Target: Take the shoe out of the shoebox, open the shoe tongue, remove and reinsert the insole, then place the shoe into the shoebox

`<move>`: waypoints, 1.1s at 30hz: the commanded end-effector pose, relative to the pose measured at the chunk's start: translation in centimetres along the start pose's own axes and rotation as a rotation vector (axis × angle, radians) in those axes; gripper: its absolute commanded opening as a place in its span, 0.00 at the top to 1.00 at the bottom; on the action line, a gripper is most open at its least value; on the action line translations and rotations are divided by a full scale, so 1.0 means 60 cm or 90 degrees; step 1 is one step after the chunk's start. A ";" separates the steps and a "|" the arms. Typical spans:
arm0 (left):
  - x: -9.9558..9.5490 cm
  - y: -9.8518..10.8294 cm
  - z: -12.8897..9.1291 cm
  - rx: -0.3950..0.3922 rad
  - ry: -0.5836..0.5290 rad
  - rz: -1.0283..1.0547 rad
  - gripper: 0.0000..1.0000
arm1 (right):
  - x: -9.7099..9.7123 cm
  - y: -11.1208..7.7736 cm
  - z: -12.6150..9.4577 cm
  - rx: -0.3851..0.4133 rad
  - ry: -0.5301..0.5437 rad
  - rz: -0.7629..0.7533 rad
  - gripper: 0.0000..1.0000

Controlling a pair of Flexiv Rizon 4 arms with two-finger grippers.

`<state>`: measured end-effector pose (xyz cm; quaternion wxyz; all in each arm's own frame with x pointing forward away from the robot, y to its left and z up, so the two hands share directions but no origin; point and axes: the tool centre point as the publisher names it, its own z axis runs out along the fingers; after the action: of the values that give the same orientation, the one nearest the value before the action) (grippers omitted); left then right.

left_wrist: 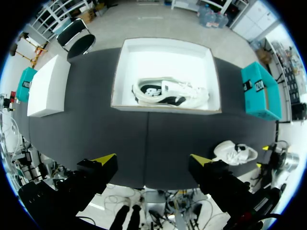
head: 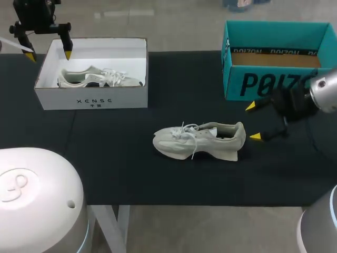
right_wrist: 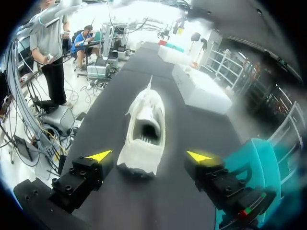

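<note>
A pale grey shoe (head: 200,140) lies on its sole in the middle of the black table (head: 131,174), toe to the left. My right gripper (head: 254,122) is open just right of its heel and touches nothing. In the right wrist view the shoe (right_wrist: 144,129) lies heel-first just ahead of the open right gripper (right_wrist: 148,156). A white shoebox (head: 92,97) at the back left holds a second white shoe (head: 100,78). My left gripper (head: 49,54) is open above that box's far left corner. In the left wrist view the boxed shoe (left_wrist: 170,93) lies well ahead of the left gripper (left_wrist: 153,159).
An open teal shoebox (head: 279,58) stands at the back right, close behind my right arm; it also shows as the teal box (left_wrist: 261,91) and the teal box (right_wrist: 254,158). Further along the table lies a closed white box (left_wrist: 48,86).
</note>
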<state>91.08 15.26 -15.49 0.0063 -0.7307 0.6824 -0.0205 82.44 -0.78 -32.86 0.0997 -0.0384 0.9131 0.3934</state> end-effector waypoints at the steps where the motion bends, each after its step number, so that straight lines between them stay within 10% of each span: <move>1: 0.000 0.001 0.000 0.000 -0.001 0.000 0.00 | -0.007 -0.020 0.025 -0.069 0.007 0.013 0.00; 15: 0.000 0.001 0.000 0.000 -0.001 0.000 0.00 | -0.013 -0.069 0.067 -0.063 0.013 0.089 0.00; 33: 0.000 0.001 0.000 0.000 -0.001 0.000 0.00 | 0.014 -0.056 0.118 -0.093 0.018 0.125 0.00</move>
<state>91.08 15.26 -15.49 0.0063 -0.7307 0.6824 -0.0204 83.27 1.48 -39.64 0.0433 0.0328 0.8838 0.4648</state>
